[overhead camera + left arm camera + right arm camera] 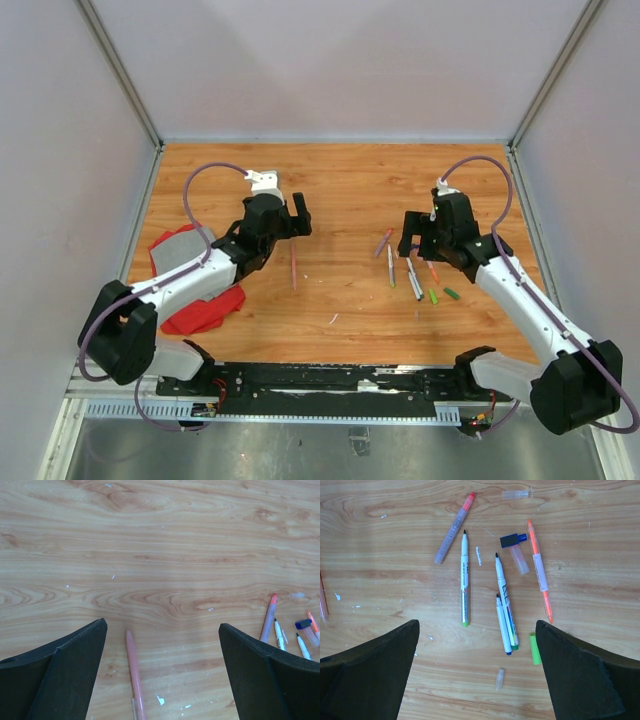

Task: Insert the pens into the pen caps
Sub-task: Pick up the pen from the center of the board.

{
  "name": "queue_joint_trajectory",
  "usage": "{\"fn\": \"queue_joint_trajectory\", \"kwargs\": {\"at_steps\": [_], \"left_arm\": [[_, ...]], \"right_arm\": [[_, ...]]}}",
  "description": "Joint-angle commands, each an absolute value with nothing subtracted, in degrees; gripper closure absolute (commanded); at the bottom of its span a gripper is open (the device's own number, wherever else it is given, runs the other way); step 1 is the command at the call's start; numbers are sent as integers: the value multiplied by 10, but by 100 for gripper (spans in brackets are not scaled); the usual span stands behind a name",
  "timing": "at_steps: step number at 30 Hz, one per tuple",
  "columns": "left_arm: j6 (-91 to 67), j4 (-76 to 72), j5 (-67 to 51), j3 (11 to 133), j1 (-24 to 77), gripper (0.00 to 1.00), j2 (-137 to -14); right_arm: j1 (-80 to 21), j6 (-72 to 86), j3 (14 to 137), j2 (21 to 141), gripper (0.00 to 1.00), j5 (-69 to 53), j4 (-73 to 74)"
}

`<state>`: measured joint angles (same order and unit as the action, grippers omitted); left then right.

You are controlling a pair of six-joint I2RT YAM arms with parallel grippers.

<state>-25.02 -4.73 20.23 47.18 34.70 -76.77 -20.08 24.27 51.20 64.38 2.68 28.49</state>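
Pens (pixel 464 580) lie loose on a wood-grain desk (pixel 350 180) boxed in by pale, plain walls (pixel 330 60) with metal corner posts. A red cloth (pixel 205 310) is bunched beside the left arm. Most of the pens are scattered on the right half of the desk, below and just ahead of the right hand (pixel 476 625), which hovers over them with its fingers spread wide and nothing between them. With them lie an orange pen (pixel 539 570), some clear caps (pixel 520 560), and a green cap (pixel 534 648) right at the edge of the finger on the right of the wrist view. A lone pink pen (pixel 135 675) lies well apart to the left, beneath the left hand (pixel 162 625) and nearer the finger on the left of that view. This hand too is spread wide and empty.
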Motion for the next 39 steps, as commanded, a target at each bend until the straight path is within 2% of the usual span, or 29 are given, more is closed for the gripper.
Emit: {"fn": "queue_joint_trajectory", "kwargs": {"at_steps": [1,8,15,20,25,30,39], "left_arm": [[-264,-116,218,484,351,0,-792],[-279,-165,227,461,351,0,-816],[-275,-230,236,391,353,0,-781],[-258,-206,270,412,376,0,-796],[-269,-166,225,478,385,0,-842],[-258,-164,242,518,412,0,-868],[-243,-198,265,461,412,0,-868]], "right_arm": [[-179,258,512,646,2,7,274],[-169,265,522,663,2,34,280],[-159,245,534,682,1,-4,286],[-157,234,556,706,1,-18,317],[-157,234,555,710,2,2,322],[-153,242,545,702,2,17,318],[-151,233,570,715,1,-4,356]]}}
